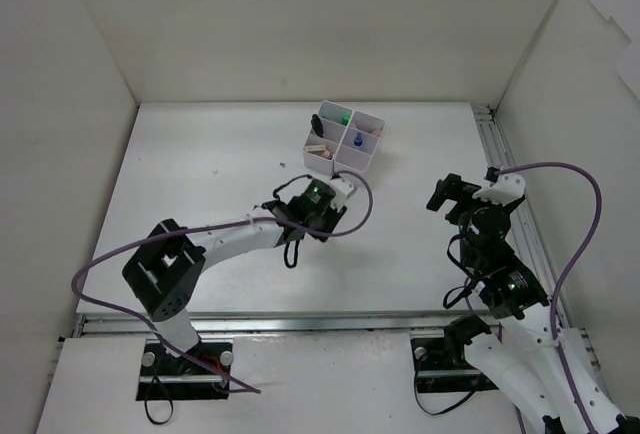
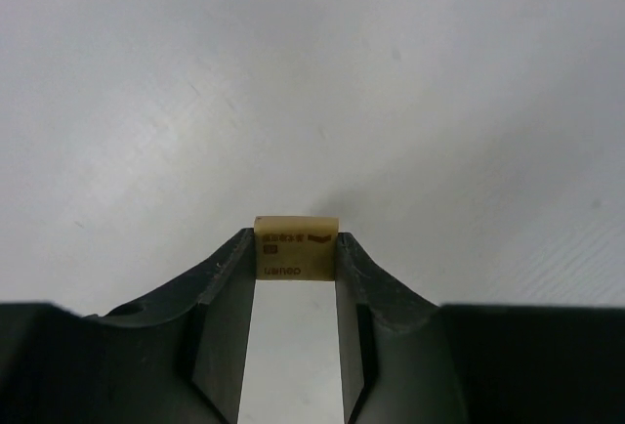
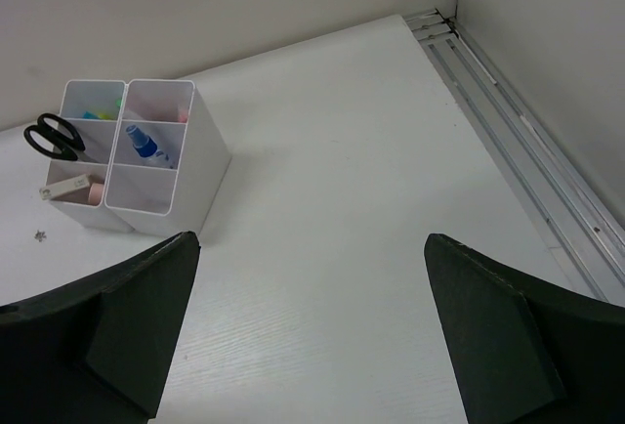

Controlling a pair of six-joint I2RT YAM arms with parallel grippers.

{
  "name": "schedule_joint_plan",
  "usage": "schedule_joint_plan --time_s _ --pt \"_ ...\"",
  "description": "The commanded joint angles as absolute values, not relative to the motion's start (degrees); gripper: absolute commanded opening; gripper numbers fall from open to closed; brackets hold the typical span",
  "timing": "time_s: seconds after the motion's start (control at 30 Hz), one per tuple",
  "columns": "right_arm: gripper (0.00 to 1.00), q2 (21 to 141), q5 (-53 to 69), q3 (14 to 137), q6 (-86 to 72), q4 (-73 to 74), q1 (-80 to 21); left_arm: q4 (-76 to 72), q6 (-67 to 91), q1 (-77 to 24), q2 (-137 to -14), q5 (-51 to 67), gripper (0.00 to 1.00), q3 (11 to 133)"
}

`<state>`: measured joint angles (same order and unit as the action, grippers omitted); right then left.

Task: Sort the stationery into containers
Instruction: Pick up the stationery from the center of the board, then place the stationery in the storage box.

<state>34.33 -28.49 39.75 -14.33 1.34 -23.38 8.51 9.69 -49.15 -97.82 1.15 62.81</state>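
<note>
White table (image 1: pixel 200 174), left end effector (image 2: pixel 295 253) pinching tan eraser (image 2: pixel 295 233), right end effector (image 3: pixel 311 243) spread

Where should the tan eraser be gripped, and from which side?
Grip the tan eraser across its two flat, parallel side faces, coming down from above. It is a small rectangular block, so those straight sides should give the fingers square contact. The left gripper is closed on it that way now.
</note>
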Motion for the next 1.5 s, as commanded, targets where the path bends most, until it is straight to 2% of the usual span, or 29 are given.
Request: schedule_joint_plan --time_s 0.0,0.23,0.3,0.43,0.67,0.93,1.07,1.1,1.13,1.2,1.23,1.37,1.47 --pt "0.98 33.1 -33.0 39.6 -17.0 -1.0 -23.6 3.8 4.8 -44.8 -96.1 -0.7 0.07 73.3" --pt "0.98 29.6 -38.7 35.6 -20.0 -0.4 -23.5 3.3 0.8 -40.5 -109.1 2.7 0.09 91.8" --pt "0.98 27.7 -40.8 34.7 -20.1 -0.4 -23.4 5.0 0.0 -39.3 -114.0 5.1 0.10 100.9" --pt "0.98 25.6 -43.0 34.1 -18.7 -0.4 -22.9 6.2 -1.9 -38.8 -119.3 6.2 0.11 107.3" --pt "0.98 23.1 -42.4 33.3 -17.4 -0.3 -22.9 3.8 -1.5 -38.8 -122.9 7.6 0.25 109.4" --pt "0.98 21.6 -40.3 32.9 -17.3 1.7 -22.9 4.0 -1.8 -38.2 -126.8 5.3 0.26 113.6" --pt "0.98 21.7 -39.8 33.3 -17.4 2.8 -22.8 4.3 -1.9 -38.2 -127.1 5.3 0.48 114.1" --pt "0.98 21.6 -39.6 33.5 -17.1 3.1 -22.8 4.7 -1.8 -38.2 -126.3 5.5 0.63 113.6" --pt "0.98 21.7 -39.4 33.6 -17.1 3.4 -22.7 4.7 -1.7 -38.2 -125.5 5.7 0.73 112.8" --pt "0.98 21.7 -39.3 33.7 -17.0 3.5 -22.8 3.3 -1.6 -38.2 -121.8 5.9 0.80 110.1" --pt "0.98 21.9 -39.1 33.7 -16.9 3.5 -22.8 2.4 -1.7 -38.2 -120.3 6.1 0.88 107.4" --pt "0.98 22.5 -38.9 34.0 -16.4 4.0 -22.8 1.6 -1.3 -38.2 -109.2 6.7 0.97 100.5" --pt "0.98 23.5 -39.9 34.2 -17.0 4.9 -22.7 2.4 1.9 -38.2 -98.7 3.4 0.99 92.8"
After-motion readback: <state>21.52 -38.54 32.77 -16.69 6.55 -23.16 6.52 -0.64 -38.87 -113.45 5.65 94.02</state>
